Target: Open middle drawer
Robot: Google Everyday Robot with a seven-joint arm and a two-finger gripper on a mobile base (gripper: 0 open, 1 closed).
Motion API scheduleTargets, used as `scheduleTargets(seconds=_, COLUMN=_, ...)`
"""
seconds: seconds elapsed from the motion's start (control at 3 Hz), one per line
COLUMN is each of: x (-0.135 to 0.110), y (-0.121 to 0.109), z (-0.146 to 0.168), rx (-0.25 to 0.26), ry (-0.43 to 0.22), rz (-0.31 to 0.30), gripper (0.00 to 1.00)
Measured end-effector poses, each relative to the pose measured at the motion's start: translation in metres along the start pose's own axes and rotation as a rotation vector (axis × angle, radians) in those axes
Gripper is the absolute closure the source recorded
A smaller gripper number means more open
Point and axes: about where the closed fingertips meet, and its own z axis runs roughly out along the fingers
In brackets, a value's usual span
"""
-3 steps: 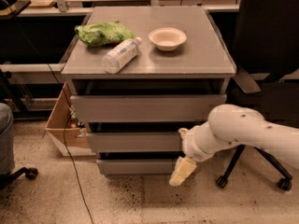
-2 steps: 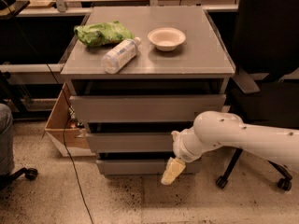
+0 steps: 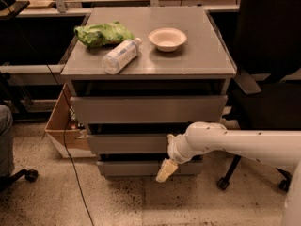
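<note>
A grey cabinet (image 3: 149, 66) has three stacked drawers. The middle drawer (image 3: 127, 143) has a flat handle-less front and stands slightly out from the cabinet, under the taller top drawer (image 3: 148, 109) and above the shortest bottom drawer (image 3: 136, 167). My white arm comes in from the right. My gripper (image 3: 166, 170) hangs down in front of the bottom drawer, just below the middle drawer's lower right edge. Its tan fingers point down and left.
On the cabinet top lie a green bag (image 3: 102, 33), a plastic bottle (image 3: 120, 55) and a white bowl (image 3: 167, 38). A cardboard box (image 3: 63, 128) stands to the left on the floor. A black office chair (image 3: 268, 88) stands to the right. A cable (image 3: 70, 159) runs down the left.
My arm and gripper have moved left across the front of the lower drawers. The gripper now hangs nearer the middle of the cabinet front.
</note>
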Motion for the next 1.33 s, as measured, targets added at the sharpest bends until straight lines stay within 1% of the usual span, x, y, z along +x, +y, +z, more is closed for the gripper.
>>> scheduleTargets(seconds=0.67, x=0.005, y=-0.041, z=0.062, rx=0.018, ry=-0.05, rz=0.001, gripper=0.0)
scheduleTargets(seconds=1.0, x=0.002, y=-0.061, z=0.084, rx=0.022, ry=-0.067, rz=-0.004, gripper=0.0)
scheduleTargets(seconds=1.33, x=-0.009, y=-0.082, z=0.093, rx=0.04, ry=-0.092, rz=-0.017, gripper=0.0)
